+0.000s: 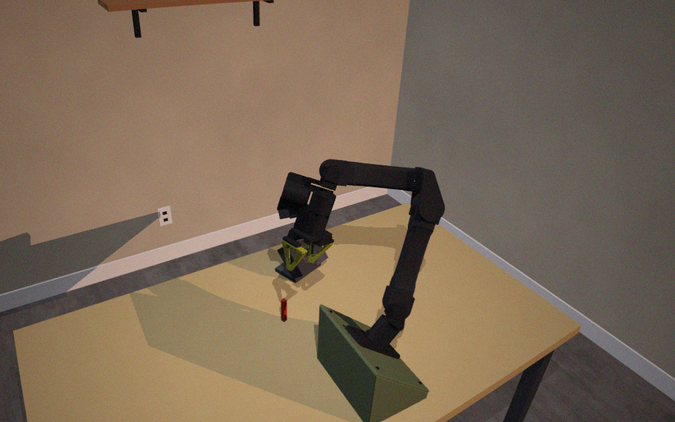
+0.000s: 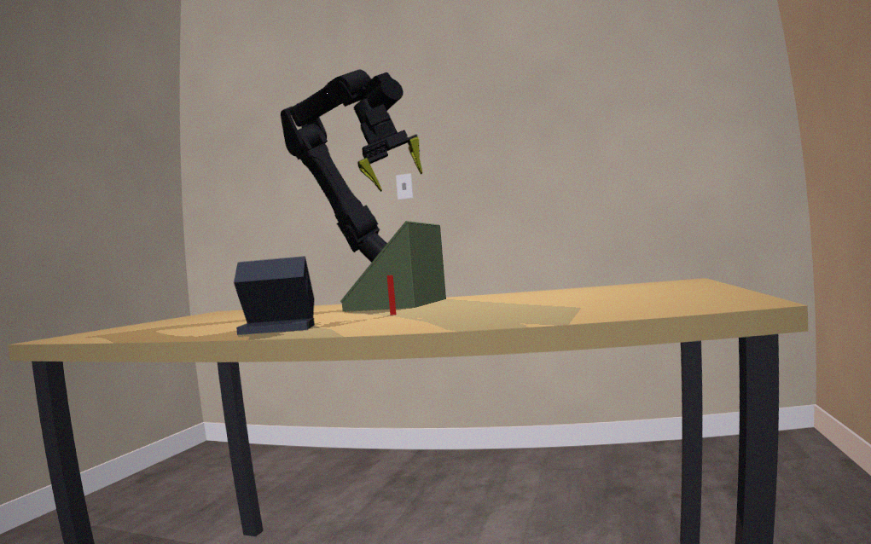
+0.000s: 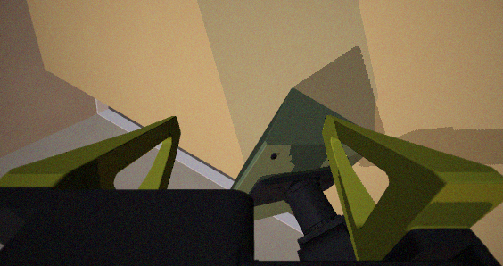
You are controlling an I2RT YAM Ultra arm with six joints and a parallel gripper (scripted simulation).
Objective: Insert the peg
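The pincer (image 2: 392, 162) hangs fully open and empty, high above the worktop (image 2: 628, 304); the peg (image 2: 391, 294) stands upright below it, graspable from above.

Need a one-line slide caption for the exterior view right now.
Open gripper raised above the table; red peg stands upright, ungrasped, in front of the green wedge.

Quick headcount of what's on the table

One table (image 2: 628, 317), one black arm (image 1: 408, 262) with one gripper (image 2: 392, 160) carrying two yellow-green fingers, one red peg (image 2: 391, 294), one green wedge block (image 2: 418, 263), one dark sloped box (image 2: 275, 291). On the walls: one wooden shelf (image 1: 172, 4) with two black brackets, one outlet (image 1: 164, 215).
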